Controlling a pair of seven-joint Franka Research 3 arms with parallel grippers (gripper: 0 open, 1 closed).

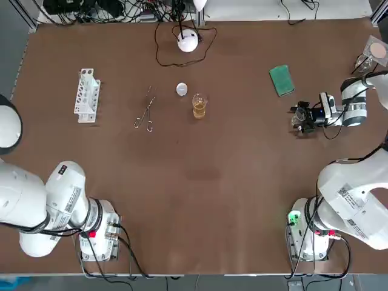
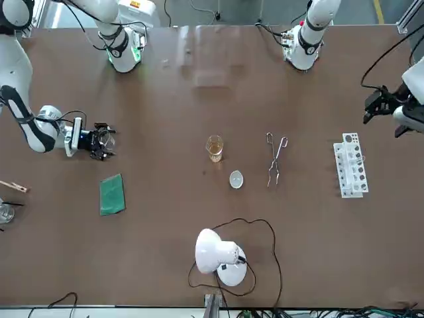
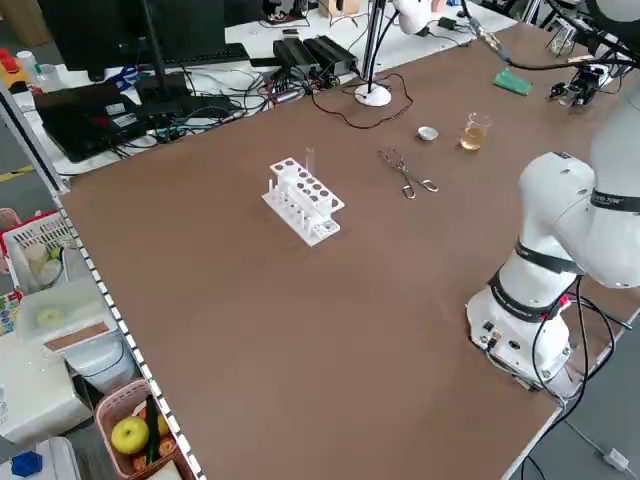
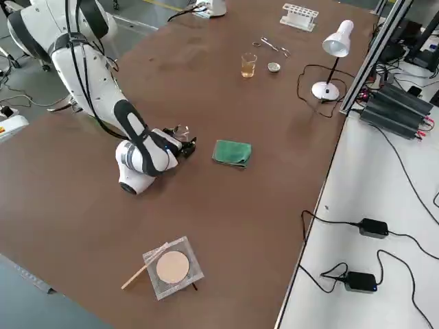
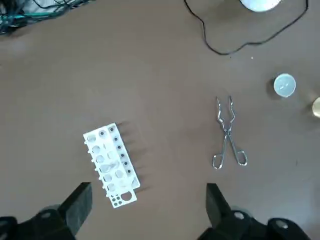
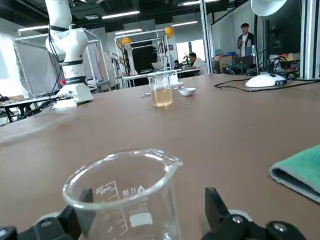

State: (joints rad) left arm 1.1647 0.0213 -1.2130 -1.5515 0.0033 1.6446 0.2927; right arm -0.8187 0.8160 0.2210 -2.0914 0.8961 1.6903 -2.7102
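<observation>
Beaker (image 6: pixel 122 200), empty thin glass on the bench (image 1: pixel 212 182) near the green cloth (image 1: pixel 281 80), between the right gripper's (image 2: pixel 105 142) parted jaws: light, slick, breakable, so you clamp gently on its straight wall below the lip; left gripper (image 5: pixel 147 192) moving, jaws apart, above the rack (image 5: pixel 111 165).

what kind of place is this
Most likely a robotics lab set up for chemistry bench work: two robot arms at a table carrying a test-tube rack, tongs and a beaker of amber liquid.
</observation>
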